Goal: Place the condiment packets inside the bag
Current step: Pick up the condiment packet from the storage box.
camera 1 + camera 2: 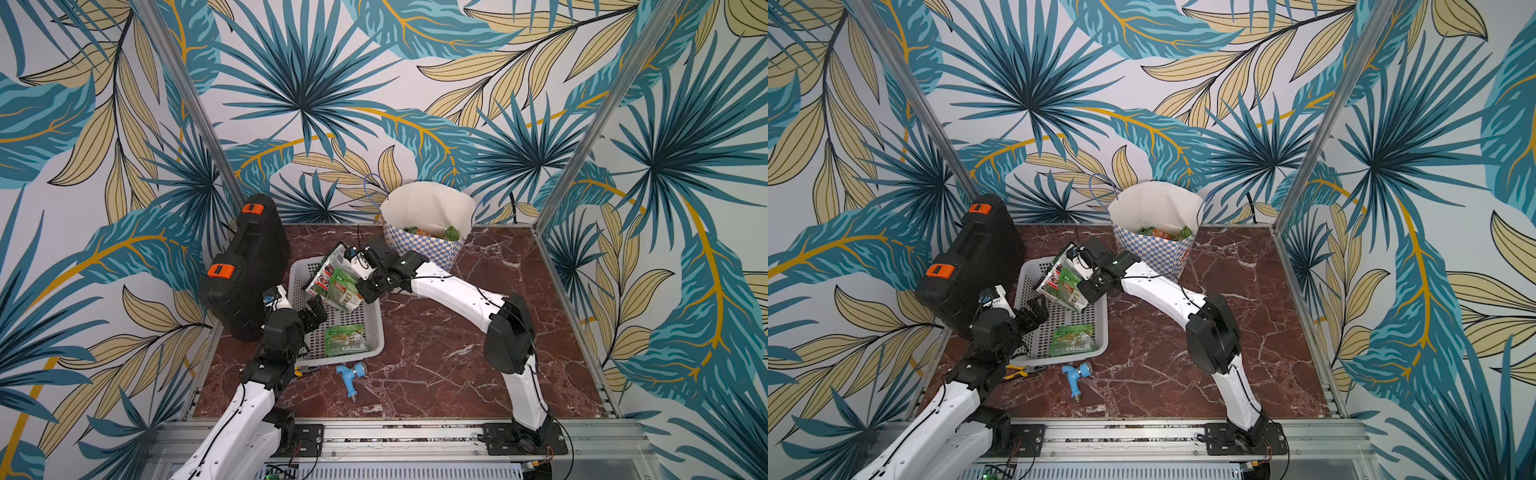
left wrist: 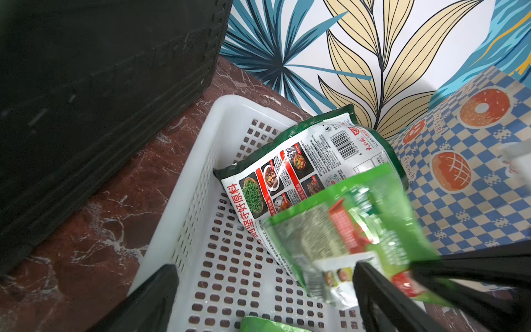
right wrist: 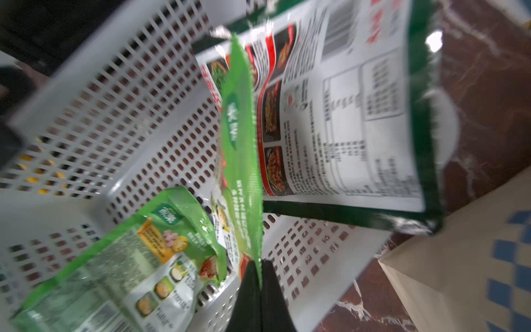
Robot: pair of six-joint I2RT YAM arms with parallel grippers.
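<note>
The right pincer (image 3: 260, 271) was pinched shut on one edge of a flat, crinkly green packet (image 3: 241, 138). The green packet stuck out from between its two dark fingers (image 3: 247, 293), up in the air over a white plastic basket full of little holes (image 1: 379, 328). A bigger packet (image 2: 301, 169), white with food pictures, red stripes and a dark green rim, rested in the basket behind the green packet, leaning on the far rim. The pincer did not grip that one. In both top views these two were tilted at the far end of the basket, on the side of the right pincer that faced a black plastic case with orange latches (image 1: 245, 270). A loose packet (image 1: 345, 340), also green, lay flat on the basket floor at the near end, well apart from the right pincer. The left pincer (image 1: 1034, 312) was wide open and held nothing. It hung over the basket's edge beside the black case. A tall paper bag (image 1: 415, 249), blue-and-white checkered outside and cream inside, stood upright at the back of the red-brown marble surface (image 1: 457, 353), just behind the right pincer. Some green and orange packets (image 1: 432, 232) lay inside it. A blue plastic tap fitting (image 1: 349, 376) lay on the surface near the basket's front.
</note>
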